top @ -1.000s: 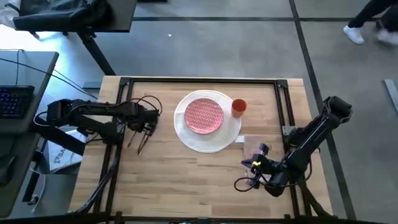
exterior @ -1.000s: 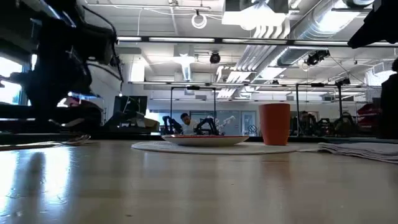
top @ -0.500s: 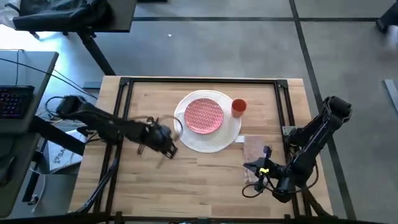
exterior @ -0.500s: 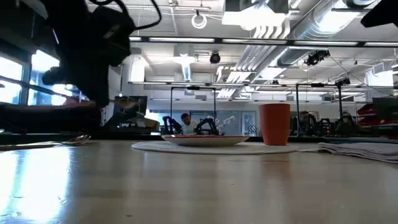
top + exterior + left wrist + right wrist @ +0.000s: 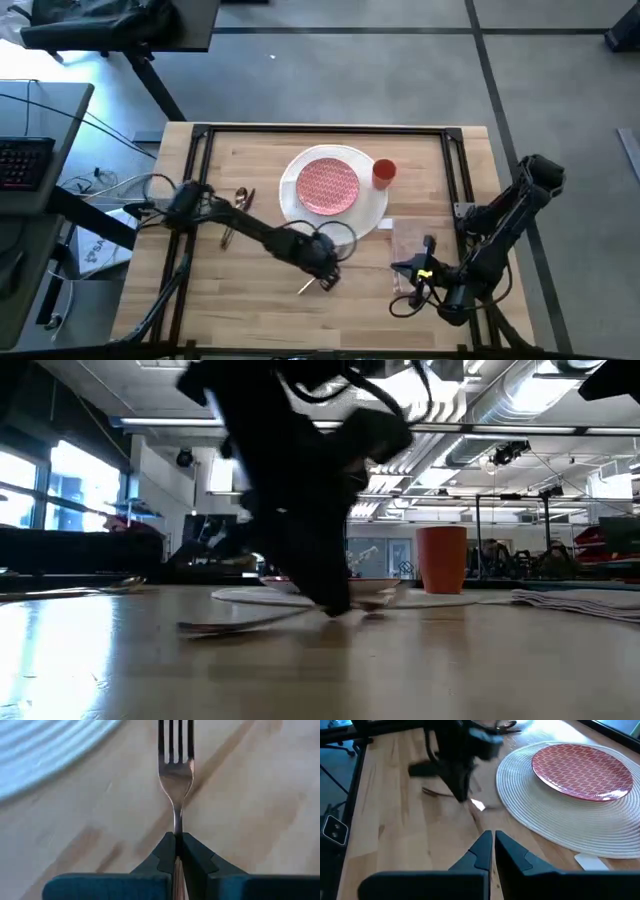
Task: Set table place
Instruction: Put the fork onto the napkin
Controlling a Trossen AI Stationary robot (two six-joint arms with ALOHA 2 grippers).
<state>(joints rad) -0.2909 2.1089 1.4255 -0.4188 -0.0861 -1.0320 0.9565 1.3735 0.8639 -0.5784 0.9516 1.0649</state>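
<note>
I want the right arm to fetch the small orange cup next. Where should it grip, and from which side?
Grip the small orange cup across its upper wall, coming from above with the fingers straddling the rim. It stands upright beside the red plate on the large white round placemat, so keep the fingers off the plate side. The right gripper waits shut near the pale pink cloth napkin.
</note>
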